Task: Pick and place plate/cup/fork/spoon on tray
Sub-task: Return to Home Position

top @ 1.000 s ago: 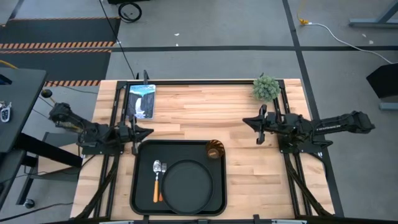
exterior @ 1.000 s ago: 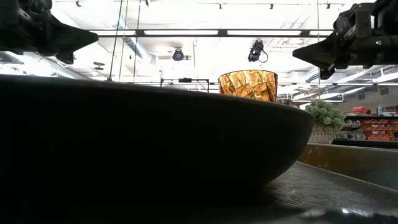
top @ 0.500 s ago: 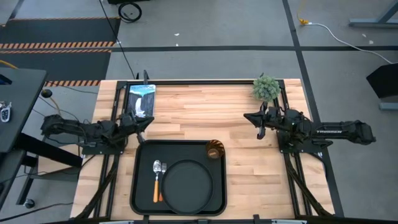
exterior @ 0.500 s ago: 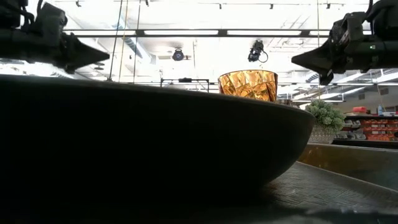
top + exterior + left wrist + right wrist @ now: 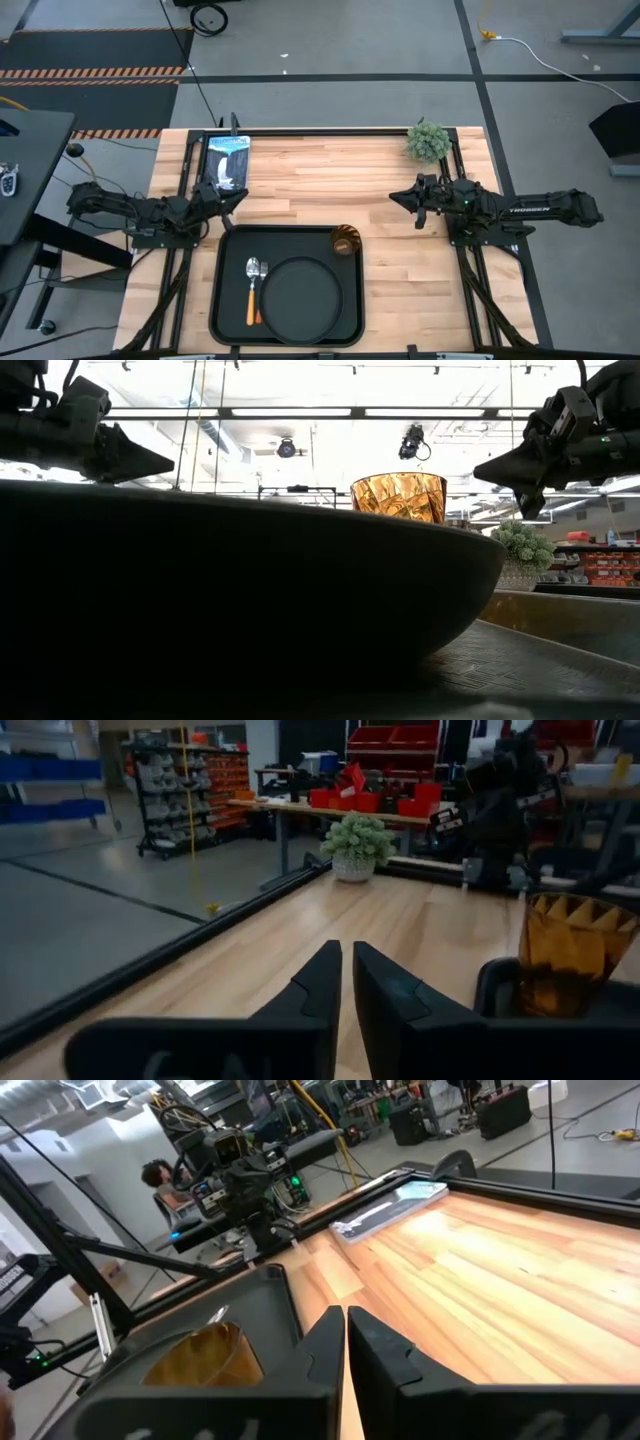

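Note:
The black tray (image 5: 226,300) lies at the table's near middle. On it rest the round black plate (image 5: 301,292), the amber cup (image 5: 345,241) in the tray's far right corner, and the orange-handled spoon (image 5: 251,290) and fork (image 5: 262,290) left of the plate. In the low view the plate's rim (image 5: 250,590) fills the front and the cup (image 5: 399,495) stands behind it. My left gripper (image 5: 237,199) is shut and empty above the table, by the tray's far left corner. My right gripper (image 5: 396,197) is shut and empty, right of the cup and farther back.
A small potted plant (image 5: 427,142) stands at the table's far right corner. A flat blue-and-white packet (image 5: 228,160) lies at the far left. Bare wood (image 5: 330,175) lies between the arms, beyond the tray. A person shows in the room in the right wrist view (image 5: 160,1178).
My left arm has turned, its gripper now pointing toward the right and far side. My right gripper has moved slightly toward the table's left and sunk a little. Both stay shut and empty.

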Action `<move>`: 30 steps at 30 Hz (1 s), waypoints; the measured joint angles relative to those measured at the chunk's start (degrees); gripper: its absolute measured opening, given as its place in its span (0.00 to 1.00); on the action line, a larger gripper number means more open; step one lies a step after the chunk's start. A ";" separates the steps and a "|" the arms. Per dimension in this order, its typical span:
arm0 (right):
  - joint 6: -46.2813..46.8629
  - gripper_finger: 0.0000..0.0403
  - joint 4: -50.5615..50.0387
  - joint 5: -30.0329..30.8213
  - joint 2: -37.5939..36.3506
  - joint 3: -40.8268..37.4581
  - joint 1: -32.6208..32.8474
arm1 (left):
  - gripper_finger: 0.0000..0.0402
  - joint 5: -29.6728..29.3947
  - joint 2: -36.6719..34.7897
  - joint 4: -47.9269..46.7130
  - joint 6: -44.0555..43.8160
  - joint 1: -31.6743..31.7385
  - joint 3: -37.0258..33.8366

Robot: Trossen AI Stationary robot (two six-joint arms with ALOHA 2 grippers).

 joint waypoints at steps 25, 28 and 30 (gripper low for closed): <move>-0.10 0.06 -0.02 0.09 0.00 0.00 0.00 | 0.12 0.01 0.00 0.06 -0.98 0.00 0.00; -0.08 0.06 -0.03 0.20 0.00 0.00 0.00 | 0.12 0.01 0.00 0.07 -0.99 0.00 0.00; -0.10 0.06 -0.03 0.22 0.00 0.00 0.00 | 0.12 0.01 0.00 0.07 -0.95 0.00 0.00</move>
